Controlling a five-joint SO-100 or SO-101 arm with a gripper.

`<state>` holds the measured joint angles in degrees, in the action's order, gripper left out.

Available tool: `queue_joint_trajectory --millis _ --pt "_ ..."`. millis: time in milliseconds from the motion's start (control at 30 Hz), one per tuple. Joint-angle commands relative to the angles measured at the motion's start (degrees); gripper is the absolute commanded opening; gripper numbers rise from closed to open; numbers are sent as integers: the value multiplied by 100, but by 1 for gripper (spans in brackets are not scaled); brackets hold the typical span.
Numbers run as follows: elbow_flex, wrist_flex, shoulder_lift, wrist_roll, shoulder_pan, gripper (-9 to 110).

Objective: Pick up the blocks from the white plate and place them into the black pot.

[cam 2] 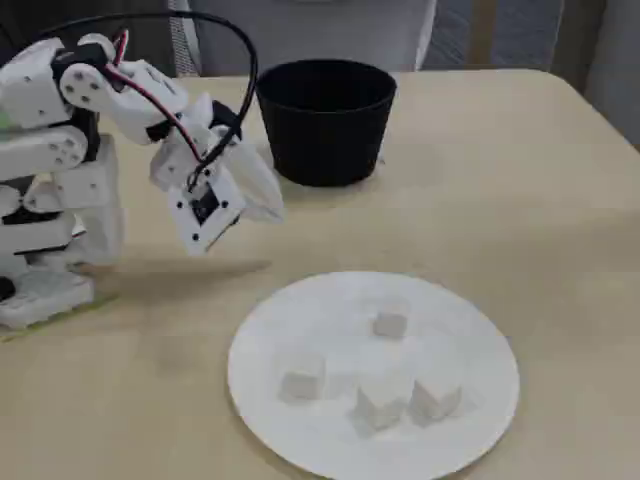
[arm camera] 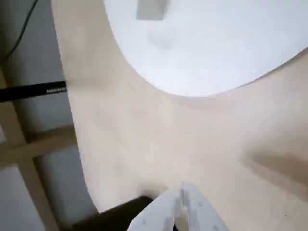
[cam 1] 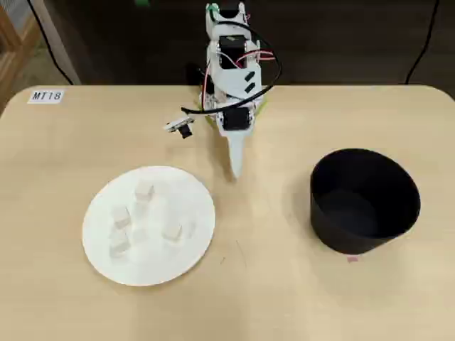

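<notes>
Wrist view: only the end effector tips show, at the bottom edge; the two white fingers meet with no gap at the tip and nothing is between them.
End effector state: closed, empty. Overhead view shows it as one narrow white point aimed down at the counter; whether it touches the surface can't be told.
Cut off: wrist view shows only part of the white plate, plus the lower half of one block at the top edge.
Hard to make out: blocks are white on white, low contrast. Four count in the overhead view; edges are blurred.
Blocks: small off-white cubes, matte, all on the plate, apart from each other and well clear of the end effector.
Plate: large, round, flat, plain white, smooth; lies ahead of the end effector and off to one side, not under it.
Black pot: matte black, round, walls flare slightly, no handles. Sits on the opposite side of the end effector from the plate, well apart. Interior is dark and reads as empty in the overhead view.
Fixed view: end effector hangs tilted between pot and plate; its tip blends into the white arm shell.
Counter: pale wood-look top with rounded corners.
</notes>
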<state>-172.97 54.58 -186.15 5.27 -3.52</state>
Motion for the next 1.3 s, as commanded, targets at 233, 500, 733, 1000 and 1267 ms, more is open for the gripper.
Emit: queue_joint_trajectory --millis 233,500,733,1000,1267 --pt "18 -79 -26 -589 624 -2" --pt "606 272 0 -360 483 -2" --pt "3841 1090 2962 -255 562 -2" --pt "6346 1591 6056 -1020 1310 -2" --pt "7242 1274 7479 -1556 2294 -2"
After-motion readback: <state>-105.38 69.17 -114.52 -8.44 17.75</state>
